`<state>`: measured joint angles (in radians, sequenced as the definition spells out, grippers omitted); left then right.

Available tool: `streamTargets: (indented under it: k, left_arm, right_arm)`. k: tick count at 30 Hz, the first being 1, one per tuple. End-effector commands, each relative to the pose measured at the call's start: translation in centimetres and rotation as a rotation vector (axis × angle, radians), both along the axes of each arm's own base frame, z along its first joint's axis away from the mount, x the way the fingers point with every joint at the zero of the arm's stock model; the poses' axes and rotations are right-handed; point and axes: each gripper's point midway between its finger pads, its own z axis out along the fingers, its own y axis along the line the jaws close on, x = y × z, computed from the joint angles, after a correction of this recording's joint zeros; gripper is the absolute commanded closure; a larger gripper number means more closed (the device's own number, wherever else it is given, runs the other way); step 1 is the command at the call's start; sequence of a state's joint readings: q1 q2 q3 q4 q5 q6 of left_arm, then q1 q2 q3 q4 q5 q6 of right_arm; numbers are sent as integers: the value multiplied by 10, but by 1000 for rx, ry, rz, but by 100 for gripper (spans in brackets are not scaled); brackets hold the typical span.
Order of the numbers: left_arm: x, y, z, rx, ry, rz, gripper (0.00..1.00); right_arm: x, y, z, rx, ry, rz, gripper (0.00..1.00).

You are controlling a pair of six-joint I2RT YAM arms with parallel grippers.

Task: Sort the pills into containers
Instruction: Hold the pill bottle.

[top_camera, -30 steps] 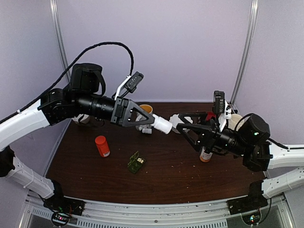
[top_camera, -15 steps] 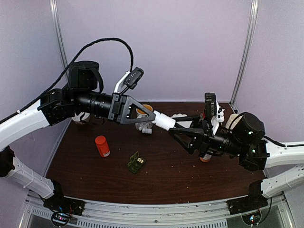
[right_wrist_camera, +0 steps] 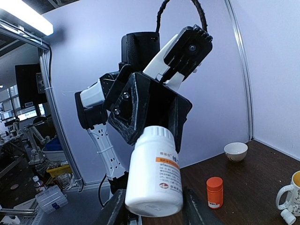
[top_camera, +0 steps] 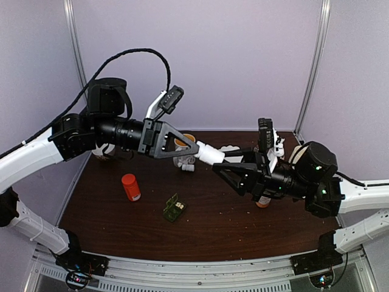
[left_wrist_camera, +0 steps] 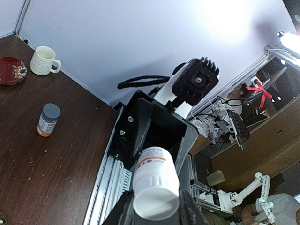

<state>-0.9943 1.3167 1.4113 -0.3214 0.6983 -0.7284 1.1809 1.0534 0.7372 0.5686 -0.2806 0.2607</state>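
Here, the left gripper (top_camera: 196, 148) pinches one end of a white bottle (top_camera: 208, 156) above the tabletop (top_camera: 231, 225); the right gripper (top_camera: 219, 162) straddles the other end, whether squeezing I cannot tell. The green pill box (top_camera: 174, 208) lies toward the front edge, left of centre

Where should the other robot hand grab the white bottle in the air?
By its free end. The left gripper holds the white bottle sideways by one end, so the right gripper should come from the right, jaws either side of its round body.
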Motion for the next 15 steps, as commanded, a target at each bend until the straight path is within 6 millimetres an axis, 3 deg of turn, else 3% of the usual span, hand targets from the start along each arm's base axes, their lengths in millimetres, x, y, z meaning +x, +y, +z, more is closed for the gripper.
streamTargets:
  k: [1,11,13,15]
  left_arm:
    - [-2,1,9,-45,-23,-15,76]
    - [-2,2,8,-42,-23,-14,76]
    - [-2,1,7,-42,-23,-14,76]
    - [-2,1,7,-42,-22,-15,76]
  right_arm:
    - [0,0,9,11,-18,-14,60]
    - [2,-5,13,33,-23,-41,58]
    - [2,-5,13,29,-26,-42,76]
    - [3,-4,12,24,-25,-44,81]
